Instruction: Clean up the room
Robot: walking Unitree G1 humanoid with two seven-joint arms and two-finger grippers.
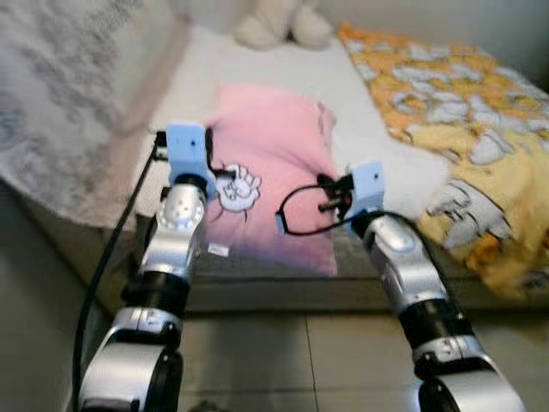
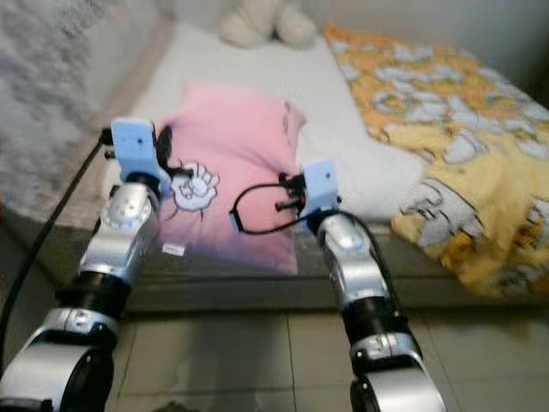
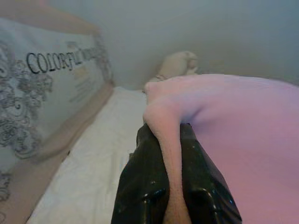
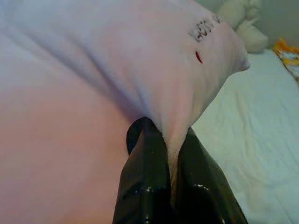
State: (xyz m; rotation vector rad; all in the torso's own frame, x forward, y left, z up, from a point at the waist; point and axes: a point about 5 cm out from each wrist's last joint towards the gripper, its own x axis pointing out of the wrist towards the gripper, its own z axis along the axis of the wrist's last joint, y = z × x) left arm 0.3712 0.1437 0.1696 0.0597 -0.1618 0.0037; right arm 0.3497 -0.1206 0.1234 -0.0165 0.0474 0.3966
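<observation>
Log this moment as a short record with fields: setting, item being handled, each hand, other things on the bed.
setting: bed with a white sheet, tiled floor in front
item: pink pillow with a white print, held over the bed
left hand: shut on the pillow's edge
right hand: shut on the pillow's other edge
other things: yellow blanket on the robot's right, plush toy at the far end, grey patterned pillow on the left

Before us, a white-sheeted bed (image 1: pixel 257 69) lies beneath a pink pillow held between our grippers, a yellow blanket (image 1: pixel 463 120) beyond the right one.
</observation>
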